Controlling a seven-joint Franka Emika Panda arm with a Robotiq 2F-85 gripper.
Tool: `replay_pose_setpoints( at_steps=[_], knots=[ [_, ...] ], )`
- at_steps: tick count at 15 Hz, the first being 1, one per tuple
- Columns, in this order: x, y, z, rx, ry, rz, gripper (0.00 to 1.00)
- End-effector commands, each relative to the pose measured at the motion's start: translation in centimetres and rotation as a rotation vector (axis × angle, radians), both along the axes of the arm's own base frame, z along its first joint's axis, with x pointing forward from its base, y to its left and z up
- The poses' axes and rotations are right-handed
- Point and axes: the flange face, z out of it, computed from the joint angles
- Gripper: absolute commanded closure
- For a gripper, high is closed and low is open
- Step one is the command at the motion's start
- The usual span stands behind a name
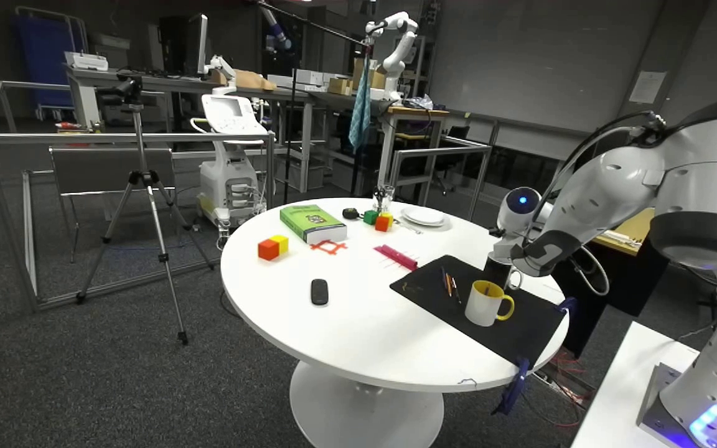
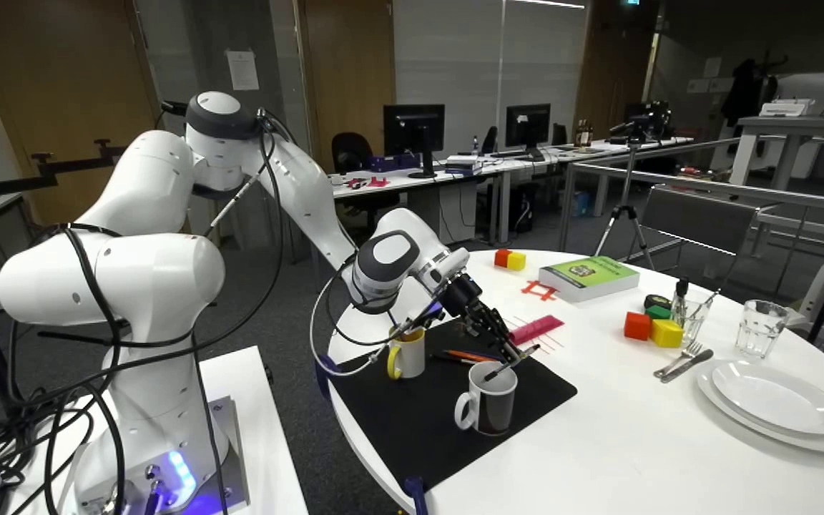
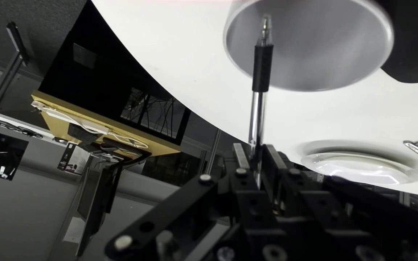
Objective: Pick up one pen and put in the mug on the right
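Black and clear pen, clamped by gripper, tip jutting beyond the jaws, at mouth of mug

Both exterior views looking down across round table, wrist view close to mug

Pen in pincer over dark mug
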Motion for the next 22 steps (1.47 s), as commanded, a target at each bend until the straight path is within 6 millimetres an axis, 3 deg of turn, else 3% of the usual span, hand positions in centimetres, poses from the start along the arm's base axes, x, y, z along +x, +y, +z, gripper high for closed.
replay_pose_setpoints(
  at_steps=[1,7,18,19,20,22],
  knots=[
    [0.8,-1.1,-0.2,-0.024,-0.006,0.025,0.96],
    [1.8,-1.8,-1.5,0.000,-0.011,0.034,0.96],
    [2.8,-1.3,-3.5,0.052,0.006,0.036,0.96],
    [2.9,-1.2,-3.6,0.056,0.006,0.034,0.57],
    [2.9,-1.2,-3.7,0.058,0.006,0.033,0.56],
    [3.0,-1.1,-3.7,0.061,0.008,0.033,0.42]
  ],
)
